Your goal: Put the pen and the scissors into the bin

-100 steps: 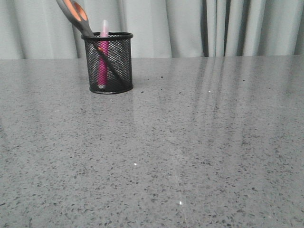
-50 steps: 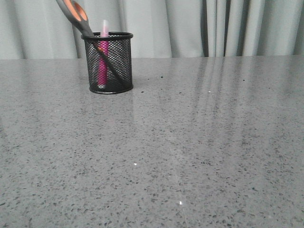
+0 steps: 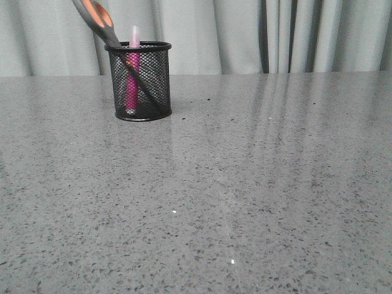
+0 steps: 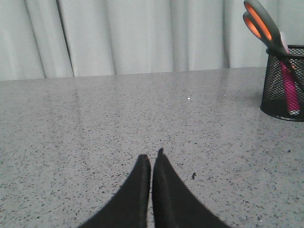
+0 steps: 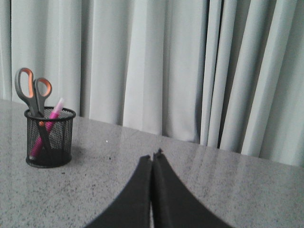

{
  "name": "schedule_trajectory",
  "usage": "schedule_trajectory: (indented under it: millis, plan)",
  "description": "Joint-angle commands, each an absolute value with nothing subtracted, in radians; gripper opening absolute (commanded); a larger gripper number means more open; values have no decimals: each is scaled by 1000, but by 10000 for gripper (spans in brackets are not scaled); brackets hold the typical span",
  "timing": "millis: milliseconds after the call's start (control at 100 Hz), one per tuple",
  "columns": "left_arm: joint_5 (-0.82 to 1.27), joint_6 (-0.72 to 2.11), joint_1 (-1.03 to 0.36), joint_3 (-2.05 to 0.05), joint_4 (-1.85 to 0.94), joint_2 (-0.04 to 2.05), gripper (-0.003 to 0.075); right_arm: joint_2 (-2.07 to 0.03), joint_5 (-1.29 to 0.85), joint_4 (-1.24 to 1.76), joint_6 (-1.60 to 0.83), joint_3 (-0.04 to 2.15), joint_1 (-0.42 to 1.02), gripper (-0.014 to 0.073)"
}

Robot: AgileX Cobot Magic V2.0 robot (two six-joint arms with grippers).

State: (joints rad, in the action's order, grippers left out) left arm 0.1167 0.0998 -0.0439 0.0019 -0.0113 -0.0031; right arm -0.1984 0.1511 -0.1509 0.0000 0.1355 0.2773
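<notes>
Standing in the bin point(image 3: 140, 82) on the table point(image 3: 245, 184): pen point(image 3: 132, 73) upright, scissors point(image 3: 101, 24) leaning out over the rim. Both grippers, left point(image 4: 151, 159) and right point(image 5: 152, 157), sit clenched, empty, well apart. Risk: those top-heavy scissors tipping the light bin if nudged.

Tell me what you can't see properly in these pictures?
- Scissors: handle tops cut off by the front view's top edge.
- Scissors blades: hidden behind the bin's mesh in every view.
- Pen: upper part hidden behind the scissors in the left wrist view.
</notes>
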Motion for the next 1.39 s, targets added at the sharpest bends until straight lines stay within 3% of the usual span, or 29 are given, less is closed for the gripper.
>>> schedule_trajectory:
  millis: [0, 390, 660, 1380]
  plan:
    - [46, 91, -42, 47, -19, -38, -19, -205, 149, -118, -10, 157, 261, -69]
    - [46, 91, -42, 47, -19, -36, -19, -68, 100, -11, -10, -5, 75, -69]
    - [46, 91, -42, 47, -19, -36, -19, 31, -131, -16, -17, -26, 73, -69]
    - [46, 91, -42, 47, -19, -36, -19, 31, -70, -23, -17, -24, 73, -69]
